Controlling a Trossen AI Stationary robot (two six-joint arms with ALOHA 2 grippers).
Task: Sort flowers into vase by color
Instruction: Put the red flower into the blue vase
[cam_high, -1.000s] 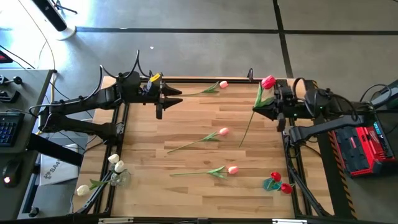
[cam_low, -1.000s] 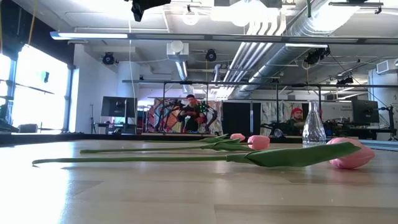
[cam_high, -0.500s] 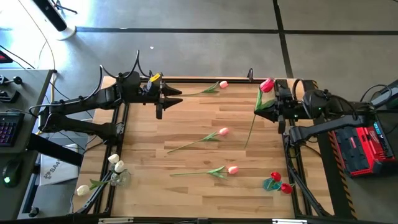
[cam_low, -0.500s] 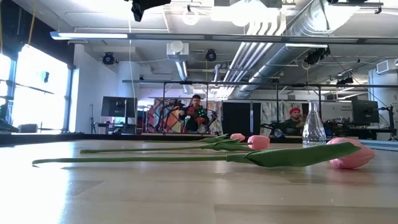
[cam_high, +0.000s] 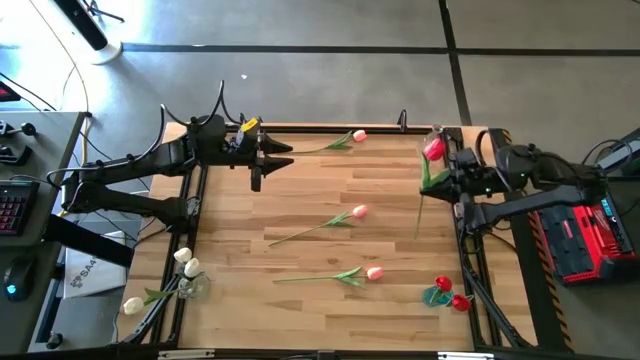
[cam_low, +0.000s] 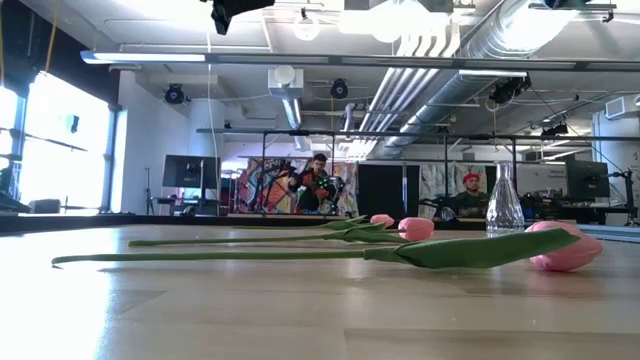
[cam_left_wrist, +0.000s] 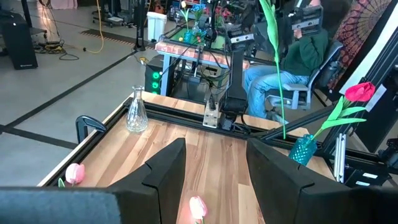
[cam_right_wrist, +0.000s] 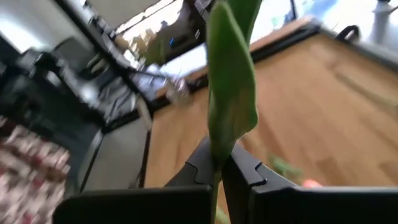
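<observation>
My right gripper (cam_high: 449, 180) hovers over the table's right edge, shut on a red tulip with its head (cam_high: 434, 148) toward the far side and its stem (cam_high: 419, 222) trailing toward the near side. That stem (cam_left_wrist: 278, 87) also shows in the left wrist view. My left gripper (cam_high: 262, 166) waits open above the far left corner. Three pink tulips (cam_high: 358, 135) (cam_high: 359, 211) (cam_high: 373, 272) lie flat on the wood. A blue vase (cam_high: 438, 296) holds red tulips, a clear vase (cam_high: 192, 286) holds white ones, and an empty clear vase (cam_left_wrist: 135, 113) stands at the far edge. My right gripper pinches the red tulip between its two fingers (cam_right_wrist: 200, 163) at the stem and a green leaf (cam_right_wrist: 229, 106), below the head. The tulip is lifted clear of the table, and its long stem slants down below the hold.
Black frame rails (cam_high: 470, 250) run along the table's sides. Keyboards and a mouse sit on a desk (cam_high: 20, 200) to the left, and a red box (cam_high: 580, 235) to the right. People (cam_low: 318, 180) sit in the room beyond the far edge. Bare wood lies between the pink tulips.
My right gripper has moved toward the table's right edge with the red tulip in its hold. The tulip's lower stem has swung the same way, so the flower now hangs closer to the right rail.
</observation>
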